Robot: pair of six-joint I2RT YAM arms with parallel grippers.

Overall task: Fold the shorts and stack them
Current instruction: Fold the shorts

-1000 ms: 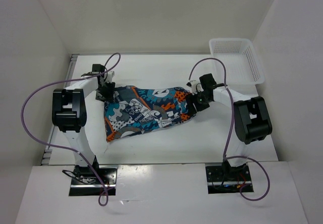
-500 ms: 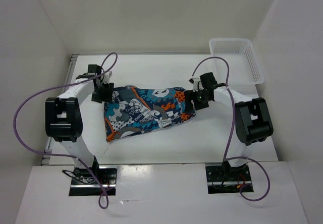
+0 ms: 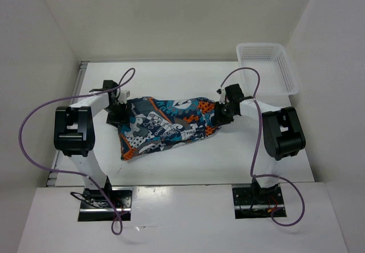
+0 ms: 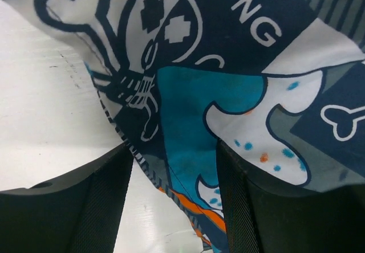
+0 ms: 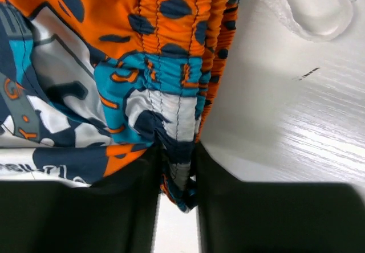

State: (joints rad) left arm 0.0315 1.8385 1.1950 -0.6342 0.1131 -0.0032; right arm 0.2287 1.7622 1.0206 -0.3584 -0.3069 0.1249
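Left gripper sits at the left end of the shorts, and from its own camera that gripper has its fingers part-way apart with a fold of printed cloth lying in the gap. A sliver of white table shows there too, so whether they bite down I can't tell. Over on the other side, the right gripper is at the right end, and up close this gripper is nipped tight on the gathered orange-and-teal waistband, fingers almost together around it. A white drawstring loop lies on the table just beside that edge.

So the garment lies spread between the two arms, mid-table, sagging to a point at its near-left corner.

Count it up: one pair of shorts, two arms, two purple cables, one white mesh basket at the far right corner, well apart from the cloth.

Writing? White letters "ONG" on dark blue in the left wrist view. The lettering at the lower left of the right wrist view is too cropped to read.
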